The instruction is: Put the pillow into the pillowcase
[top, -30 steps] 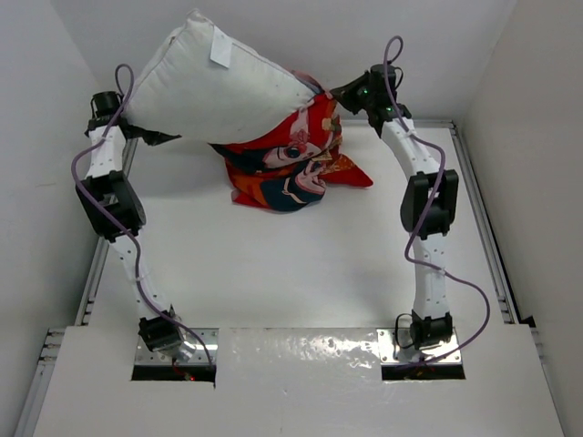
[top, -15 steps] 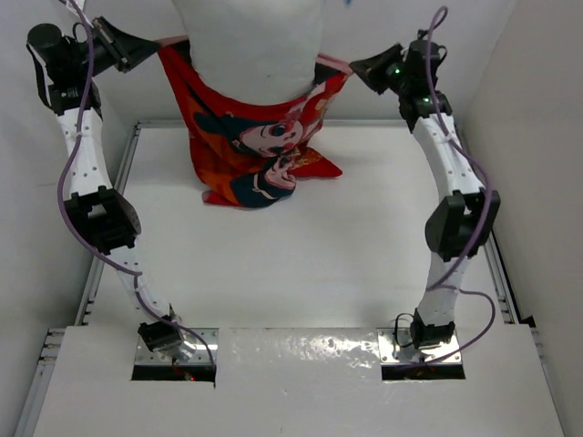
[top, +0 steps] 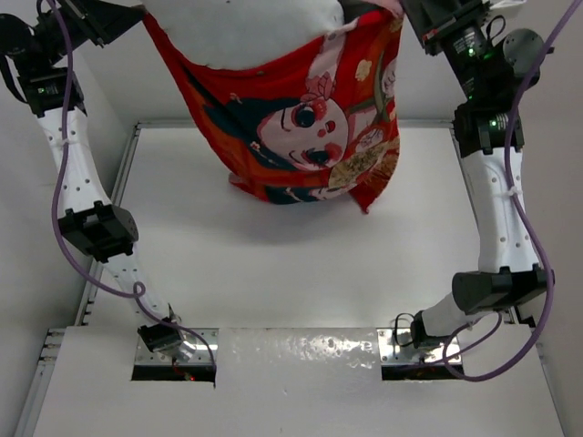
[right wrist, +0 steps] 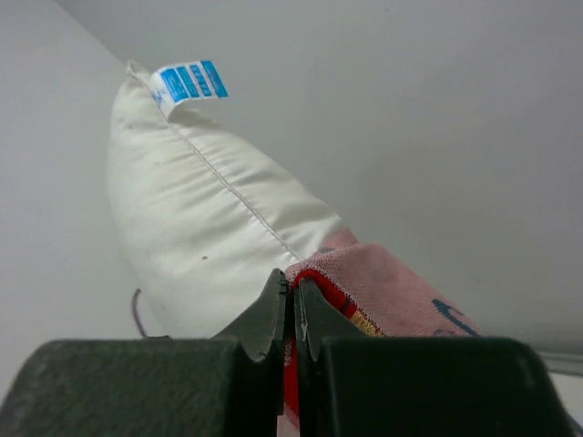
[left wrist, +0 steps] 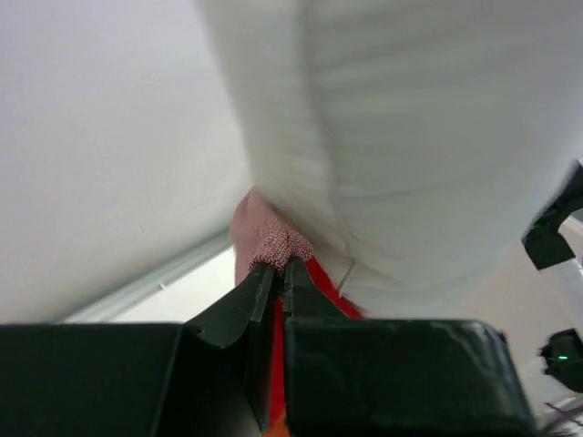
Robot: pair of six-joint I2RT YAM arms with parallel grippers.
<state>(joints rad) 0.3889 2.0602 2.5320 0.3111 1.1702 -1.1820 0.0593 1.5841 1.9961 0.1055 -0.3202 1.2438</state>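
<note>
The red pillowcase (top: 301, 127) with doll faces hangs high above the table, held up by both arms at its open edge. The white pillow (top: 246, 27) sits partly inside it, its upper part sticking out past the top of the top view. My left gripper (top: 137, 11) is shut on the case's left rim, and the left wrist view shows the fingers (left wrist: 278, 273) pinching the pink-lined hem (left wrist: 269, 238) beside the pillow (left wrist: 428, 137). My right gripper (top: 408, 9) is shut on the right rim (right wrist: 332, 282). The pillow (right wrist: 200, 228) with its blue tag (right wrist: 187, 82) rises beyond it.
The white table (top: 291, 273) lies below with metal rails along its left (top: 109, 228) and right sides. White walls close in behind and at both sides. The arm bases stand at the near edge (top: 173, 341).
Both arms have lifted the pillowcase rim much higher. The case has come off the table and spread wider. The pillow has sunk further into it, its top leaving the top view.
</note>
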